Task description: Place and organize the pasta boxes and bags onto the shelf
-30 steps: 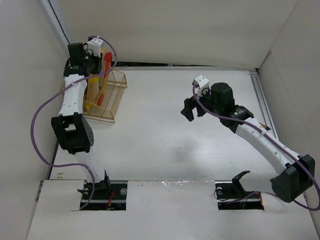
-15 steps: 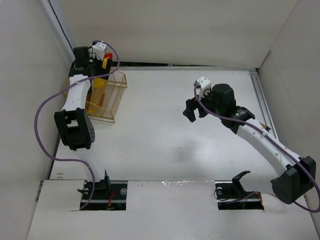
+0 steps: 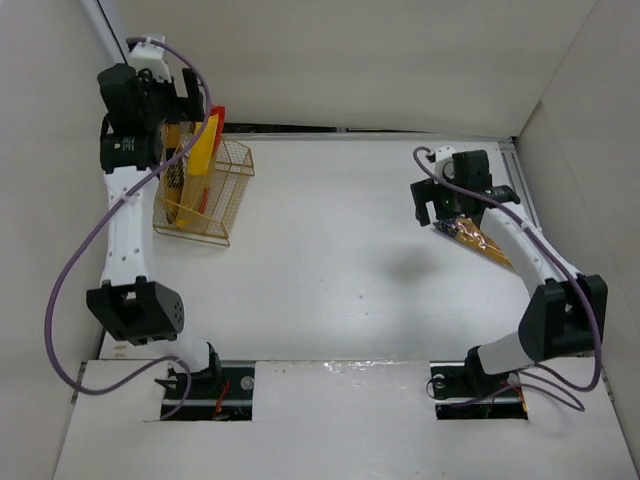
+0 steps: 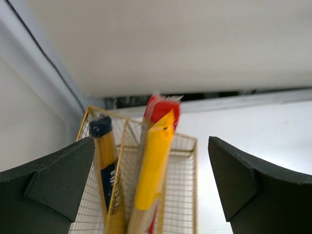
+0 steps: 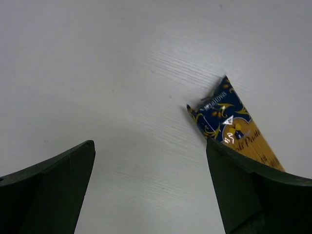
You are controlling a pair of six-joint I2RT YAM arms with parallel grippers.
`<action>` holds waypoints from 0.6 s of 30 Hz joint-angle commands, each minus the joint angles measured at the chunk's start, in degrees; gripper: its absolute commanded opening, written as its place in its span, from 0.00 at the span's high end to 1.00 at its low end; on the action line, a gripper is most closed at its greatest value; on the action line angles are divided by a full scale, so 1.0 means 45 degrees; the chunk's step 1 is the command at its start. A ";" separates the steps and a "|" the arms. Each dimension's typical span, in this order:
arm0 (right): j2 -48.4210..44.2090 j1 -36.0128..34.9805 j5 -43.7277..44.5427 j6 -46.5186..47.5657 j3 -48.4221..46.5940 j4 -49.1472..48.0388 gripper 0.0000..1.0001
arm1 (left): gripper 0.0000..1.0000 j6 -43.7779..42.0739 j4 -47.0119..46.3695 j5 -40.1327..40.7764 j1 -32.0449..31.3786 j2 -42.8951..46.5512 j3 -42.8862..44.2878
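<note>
Spaghetti packs [image 4: 153, 165] are standing in the far-left shelf [image 3: 238, 182]; an orange pack [image 5: 234, 131] is lying right; left pincer [image 4: 152, 187] and right pincer [image 5: 151, 190] are gaping open.

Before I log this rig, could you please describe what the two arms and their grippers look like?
Both the left arm and right arm have white links joined by bulky black joint housings. A purple cable loops loosely along each. The fingers are matte black, broad wedges tapering to blunt tips; no markings show.
</note>
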State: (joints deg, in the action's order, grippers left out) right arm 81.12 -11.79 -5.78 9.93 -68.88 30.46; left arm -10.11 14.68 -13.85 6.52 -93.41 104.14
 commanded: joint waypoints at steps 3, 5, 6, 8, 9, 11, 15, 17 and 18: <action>0.1853 0.1563 0.0619 0.1795 -0.0533 0.1161 0.00 | 0.00 0.3785 -0.1266 -0.1199 -0.0567 0.2122 -0.0851; 0.2729 0.2520 0.0738 0.2146 -0.0533 0.1161 0.00 | 0.00 0.4431 -0.2433 -0.1803 -0.0901 0.2841 -0.3125; 0.2967 0.2832 0.0738 0.2612 -0.0649 0.1161 0.00 | 0.00 0.4898 -0.2925 -0.2289 -0.1328 0.3117 -0.4050; 0.3319 0.3476 0.1088 0.2967 -0.0824 0.1044 0.00 | 0.00 0.5368 -0.4095 -0.2509 -0.1877 0.3781 -0.6003; 0.3456 0.3480 0.1244 0.3413 -0.0942 0.1160 0.00 | 0.00 0.5642 -0.5145 -0.2509 -0.2150 0.4384 -0.7734; 0.3613 0.3597 0.2295 0.3786 -0.0943 0.1026 0.00 | 0.00 0.5645 -0.5390 -0.2510 -0.3029 0.4701 -0.8801; 0.4627 0.3713 0.3606 0.4646 -0.1352 0.1336 0.00 | 0.00 0.5528 -0.4708 -0.1417 -0.4105 0.4819 -0.9839; 0.5330 0.3890 0.3863 0.4979 -0.1529 0.1765 0.00 | 0.00 0.5528 -0.4707 -0.1415 -0.4222 0.4976 -1.0074; 0.5564 0.4083 0.3863 0.4980 -0.1664 0.1767 0.00 | 0.00 0.5528 -0.4862 -0.1531 -0.4223 0.5092 -1.0191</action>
State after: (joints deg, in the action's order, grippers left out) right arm 103.53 5.28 7.42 28.73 -74.04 36.32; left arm 13.43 -1.23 -21.45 -12.51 -74.59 57.58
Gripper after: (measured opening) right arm 0.998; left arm 0.997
